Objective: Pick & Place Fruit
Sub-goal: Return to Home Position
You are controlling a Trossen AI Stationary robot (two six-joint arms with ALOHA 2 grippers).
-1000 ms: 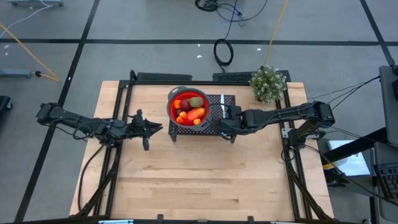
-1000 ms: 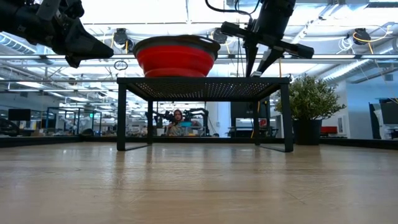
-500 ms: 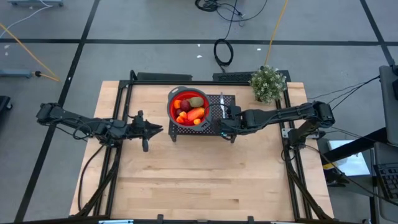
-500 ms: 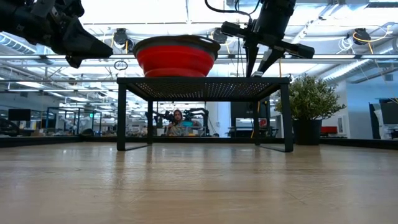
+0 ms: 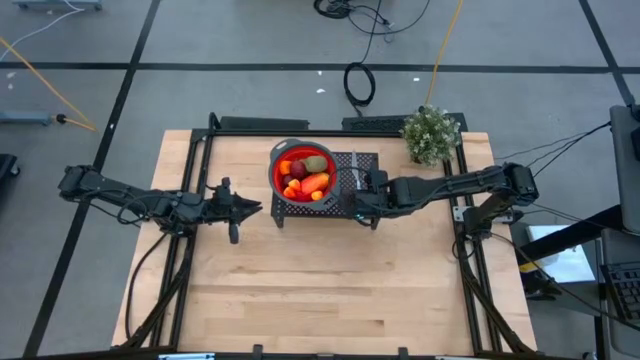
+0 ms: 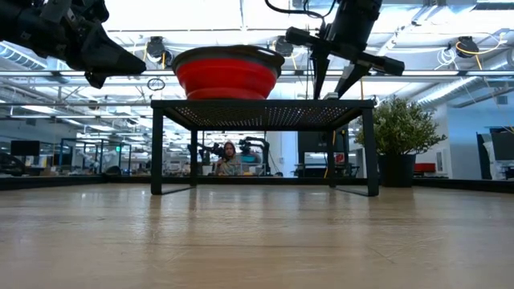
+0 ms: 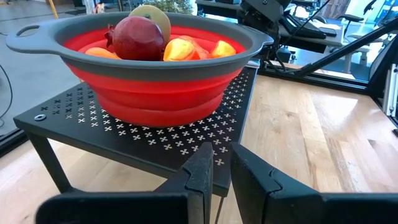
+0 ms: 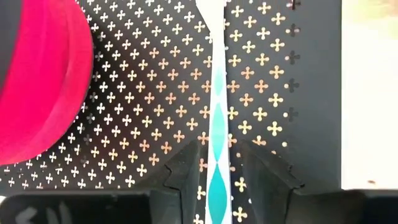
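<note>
Two arms reach in over the table (image 5: 320, 290) from opposite sides, and the job looks all but finished. What is left, by my judgement, is for both to pull back to rest.

Farthest left, the left claw (image 5: 237, 208) hovers over bare wood just short of the black perforated shelf (image 7: 155, 140). Its fingers are drawn almost together and grip nothing. Straight ahead of it on the shelf's left part sits the red bowl (image 7: 155, 62), with all of the fruit (image 7: 138, 38) heaped inside. A dark red piece, orange pieces and a greenish one show above the grey rim, and none lies on the wood. This arm is apart from the shelf and should be able to draw away freely.

Right of the bowl, the knife (image 8: 217, 118) lies flat on the shelf, apart from the bowl's wall. The right claw (image 8: 222, 155) hangs directly over it with fingers spread, one on each side and neither touching it. The knife's long axis runs straight down the gap, in line with the fingers. So a lift upward, or a pull back along that line, should clear it. A sideways swing while low could nudge it towards the bowl or the shelf's edge.

Beyond the shelf's right corner stands a small potted plant (image 5: 431, 134), near the right arm's way back.
</note>
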